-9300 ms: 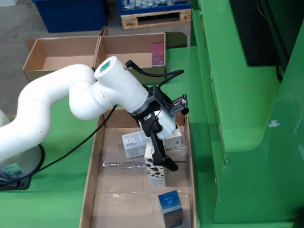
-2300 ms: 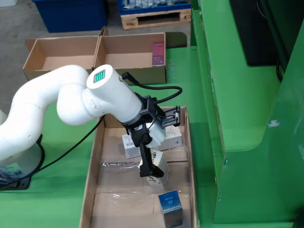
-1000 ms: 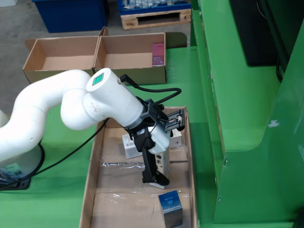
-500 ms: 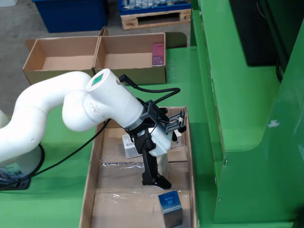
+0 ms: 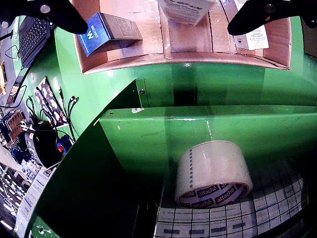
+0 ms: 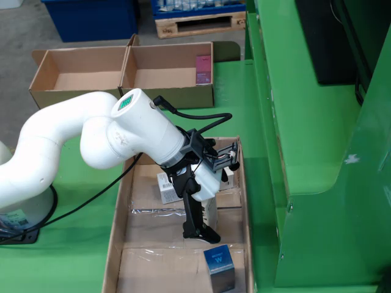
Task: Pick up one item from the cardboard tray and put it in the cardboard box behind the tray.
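Observation:
The cardboard tray lies in front of the arm and holds a blue box marked W, a white box and another white item. In the wrist view the blue box lies in the tray near the left finger. A white labelled box sits between the two fingers. My gripper is open and empty, low over the tray's middle. Two open cardboard boxes stand behind the tray.
The right-hand box holds a pink item; the left box looks bare. A green metal frame rises just right of the tray. In the wrist view a tape roll lies on a green shelf, and a keyboard is at the left.

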`<state>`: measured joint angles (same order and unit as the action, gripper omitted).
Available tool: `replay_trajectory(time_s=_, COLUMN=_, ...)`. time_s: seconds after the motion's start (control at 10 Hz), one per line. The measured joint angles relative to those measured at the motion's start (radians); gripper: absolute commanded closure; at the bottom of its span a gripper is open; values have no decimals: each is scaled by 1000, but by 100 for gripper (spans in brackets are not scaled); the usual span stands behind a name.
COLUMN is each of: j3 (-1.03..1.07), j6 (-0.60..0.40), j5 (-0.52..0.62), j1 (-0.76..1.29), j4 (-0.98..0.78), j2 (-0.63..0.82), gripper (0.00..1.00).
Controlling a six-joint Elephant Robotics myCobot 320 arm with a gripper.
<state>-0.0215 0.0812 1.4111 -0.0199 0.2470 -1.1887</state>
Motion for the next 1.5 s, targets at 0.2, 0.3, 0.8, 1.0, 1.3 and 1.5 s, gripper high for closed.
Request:
replay_trajectory(time_s=0.2, j3=0, j6=0, j5=0, j1=0, j4=0, j2=-2, gripper=0)
replay_trajectory(time_s=0.3, j3=0, j6=0, j5=0, j1=0, j4=0, j2=-2, gripper=0)
replay_trajectory(time_s=0.8, j3=0, j6=3, j5=104, j1=-2, j4=-100, j2=-11, gripper=0)
replay_trajectory(time_s=1.0, j3=0, j6=3, j5=121, j1=-3, j4=-118, j2=-20, gripper=0)
replay_trajectory(time_s=1.3, j3=0, j6=3, j5=121, j1=-3, j4=-118, j2=-20, gripper=0)
replay_trajectory(time_s=1.5, j3=0, j6=3, j5=121, j1=-3, j4=-118, j2=-20, gripper=0)
